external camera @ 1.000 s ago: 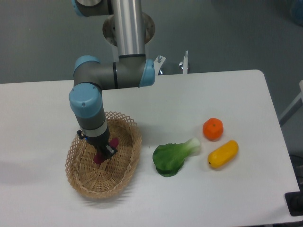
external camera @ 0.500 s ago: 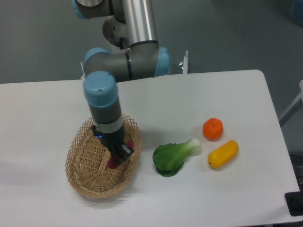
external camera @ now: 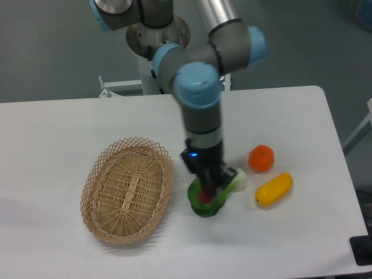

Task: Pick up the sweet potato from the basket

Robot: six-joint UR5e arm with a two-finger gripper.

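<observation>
Sweet potato (external camera: 204, 196) sits pinched in my claw (external camera: 207, 192), its reddish end showing just below my fingertips, out of the basket (external camera: 128, 189) and right above the green leafy vegetable (external camera: 213, 195). My fingers are closed tight on it. The basket lies well to the left. Right of me rest an orange fruit (external camera: 261, 158) and a yellow vegetable (external camera: 274, 189).

My pincer (external camera: 206, 190) has swung from inside the basket (external camera: 127, 190) to above the green vegetable (external camera: 203, 204). The sweet potato (external camera: 204, 196) came out with it, clamped between my fingers. Basket now well to the pincer's side.
</observation>
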